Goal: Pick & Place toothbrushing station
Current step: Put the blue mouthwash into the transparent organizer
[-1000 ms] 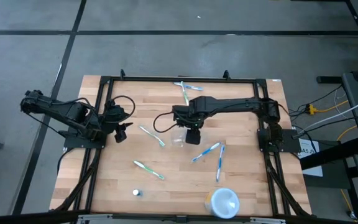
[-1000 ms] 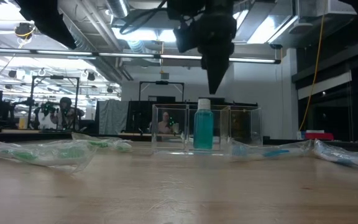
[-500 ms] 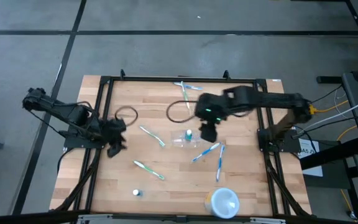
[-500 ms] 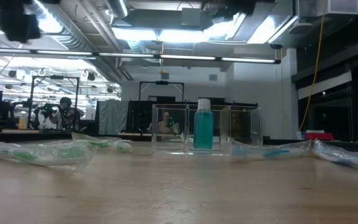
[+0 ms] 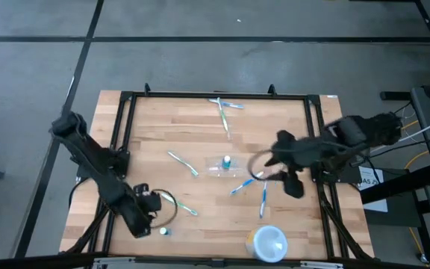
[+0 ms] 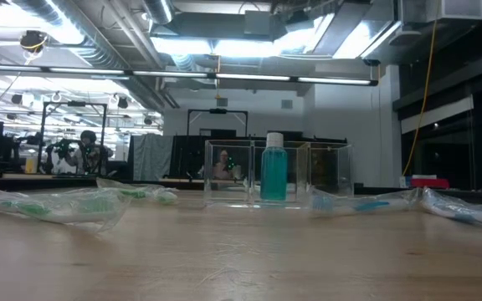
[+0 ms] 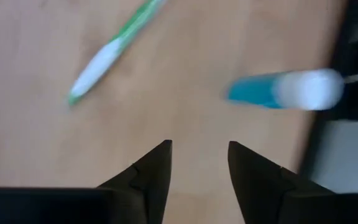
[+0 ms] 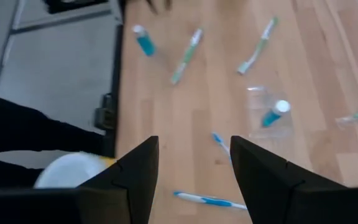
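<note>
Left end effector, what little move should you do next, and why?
Probably shift sideways to centre on the small blue bottle, then lower around it. The left end effector is open with nothing between its fingers, and in the left wrist view the bottle sits just ahead but off to one side. Another bottle already stands in the clear station, so this one looks like the next to fetch.

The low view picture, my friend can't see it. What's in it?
A clear plastic holder stands on the wooden table with a small teal bottle in it. Wrapped toothbrushes lie left and right of it. No robot arm shows.
</note>
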